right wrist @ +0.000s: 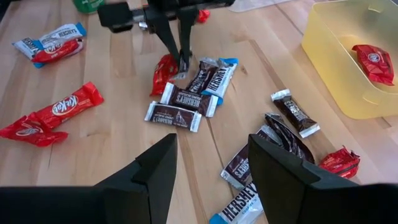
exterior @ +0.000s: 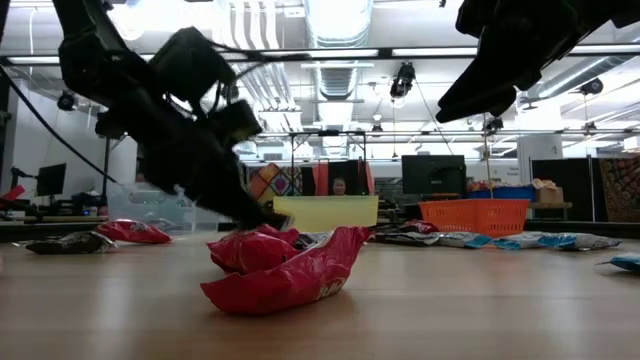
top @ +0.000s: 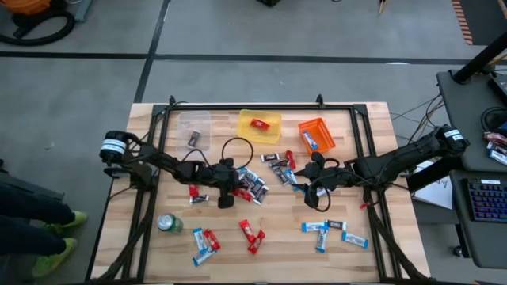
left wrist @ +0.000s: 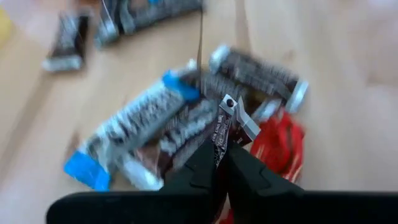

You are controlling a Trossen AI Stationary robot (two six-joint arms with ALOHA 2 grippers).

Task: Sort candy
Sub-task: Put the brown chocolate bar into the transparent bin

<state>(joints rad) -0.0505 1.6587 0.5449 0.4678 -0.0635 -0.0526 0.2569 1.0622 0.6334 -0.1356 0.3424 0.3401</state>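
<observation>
Blurring hides wrapper detail in left wrist view | left gripper [right wrist: 182, 62] clenched on wrapper corner in mid-table candy [right wrist: 186, 99] pile | right gripper [right wrist: 211, 165] released, hovering nearby | table [top: 372, 127] edges bare

Candy [top: 255, 231] lies scattered mid-bench; a yellow bin [top: 260, 124] sits at the far edge, a green can [top: 168, 223] near the left edge.

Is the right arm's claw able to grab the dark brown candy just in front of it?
Probably yes. The right claw is open above bare table, though the dark brown candy lies in a loose cluster with other bars.
</observation>
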